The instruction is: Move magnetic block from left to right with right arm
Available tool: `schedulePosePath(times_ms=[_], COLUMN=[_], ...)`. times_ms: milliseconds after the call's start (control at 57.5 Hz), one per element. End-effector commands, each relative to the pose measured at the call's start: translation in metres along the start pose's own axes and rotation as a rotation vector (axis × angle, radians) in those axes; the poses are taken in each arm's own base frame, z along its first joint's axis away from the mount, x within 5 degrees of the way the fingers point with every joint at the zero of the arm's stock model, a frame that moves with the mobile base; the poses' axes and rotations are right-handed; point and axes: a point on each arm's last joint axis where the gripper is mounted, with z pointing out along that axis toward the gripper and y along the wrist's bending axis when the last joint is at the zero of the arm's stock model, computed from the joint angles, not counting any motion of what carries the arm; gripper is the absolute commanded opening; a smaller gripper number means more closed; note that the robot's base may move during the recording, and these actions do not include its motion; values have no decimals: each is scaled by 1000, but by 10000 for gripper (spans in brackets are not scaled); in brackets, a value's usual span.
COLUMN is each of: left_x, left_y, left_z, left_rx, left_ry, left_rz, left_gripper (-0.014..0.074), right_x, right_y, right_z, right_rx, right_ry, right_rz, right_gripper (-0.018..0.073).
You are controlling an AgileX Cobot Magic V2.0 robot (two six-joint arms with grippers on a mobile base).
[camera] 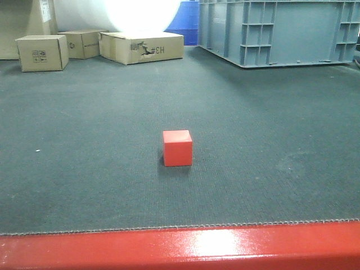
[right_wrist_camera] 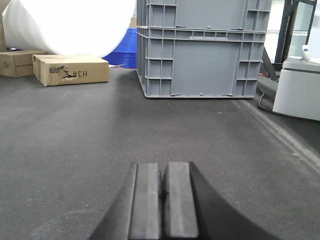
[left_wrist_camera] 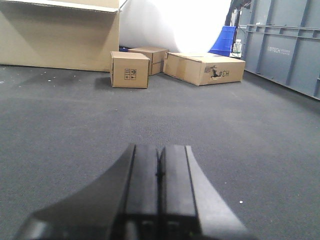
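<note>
Right gripper fingers pressed together (empty) facing gray crate.

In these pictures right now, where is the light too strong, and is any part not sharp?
Front view: a white blown-out patch behind the cardboard boxes, glare on the red table rim; the magnetic block is sharp with a small shadow. Left wrist view: the same overexposed white area; the shut left gripper looks soft. Right wrist view: a bright white roll; the right gripper is slightly blurred.
</note>
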Motion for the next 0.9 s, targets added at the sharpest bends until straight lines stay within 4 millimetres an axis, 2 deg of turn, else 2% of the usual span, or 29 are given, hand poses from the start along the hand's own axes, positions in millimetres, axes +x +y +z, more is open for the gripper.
schedulePosePath(times_ms=[0,887], left_x=[-6,-6], left_y=[0,0], left_z=[-1,-1], left_rx=[-2,-2], left_ry=[-93,-93], left_rz=[-5,-5], left_gripper=[-126,-126], right_x=[-9,-9], right_y=[-1,-1], right_z=[-2,-2], right_rx=[12,13], right_ry=[-102,-101], right_rz=[-7,-7], right_gripper=[21,21])
